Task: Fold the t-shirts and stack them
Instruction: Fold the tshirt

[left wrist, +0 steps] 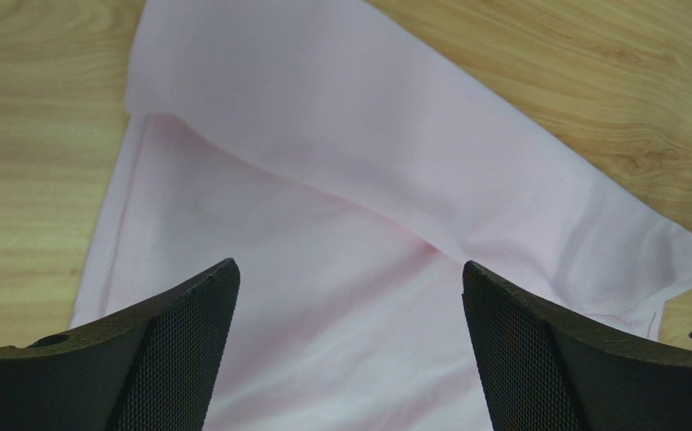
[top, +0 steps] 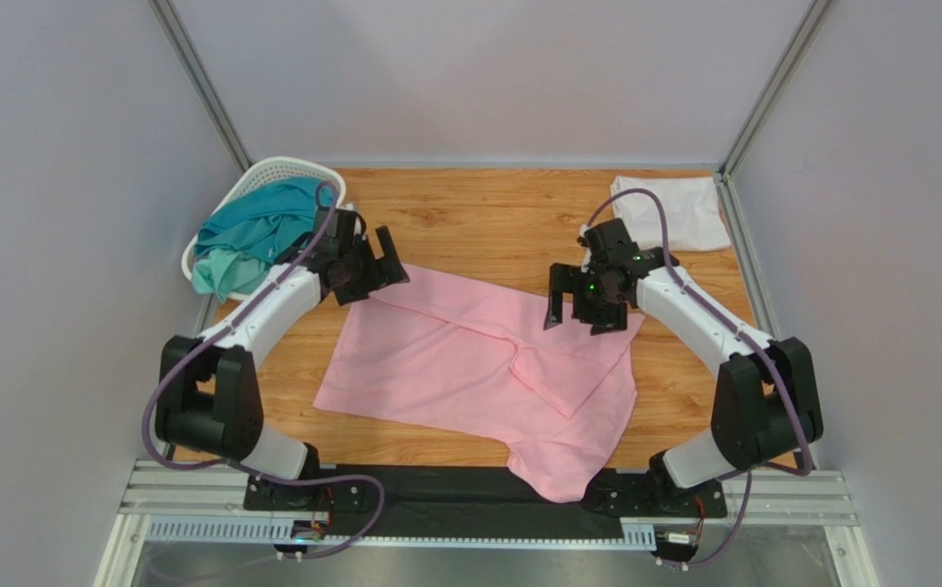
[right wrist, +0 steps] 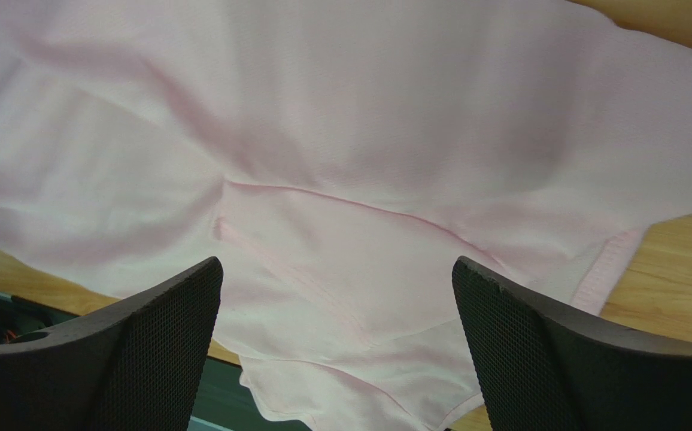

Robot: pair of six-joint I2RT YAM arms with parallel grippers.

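Observation:
A light pink t-shirt (top: 476,367) lies spread on the wooden table (top: 488,220), partly folded over itself, with one corner hanging past the near edge. My left gripper (top: 381,263) hovers open over its far left corner, nothing between the fingers; the pink cloth (left wrist: 341,206) fills the left wrist view. My right gripper (top: 586,300) hangs open over the shirt's far right edge, and the pink cloth (right wrist: 350,180) lies below its spread fingers. A white t-shirt (top: 674,210) lies folded at the far right corner. A teal t-shirt (top: 256,232) is bunched in the basket.
A white lattice basket (top: 270,174) stands at the table's far left, against the wall. Grey walls close in the table on three sides. The metal rail (top: 488,495) with both arm bases runs along the near edge.

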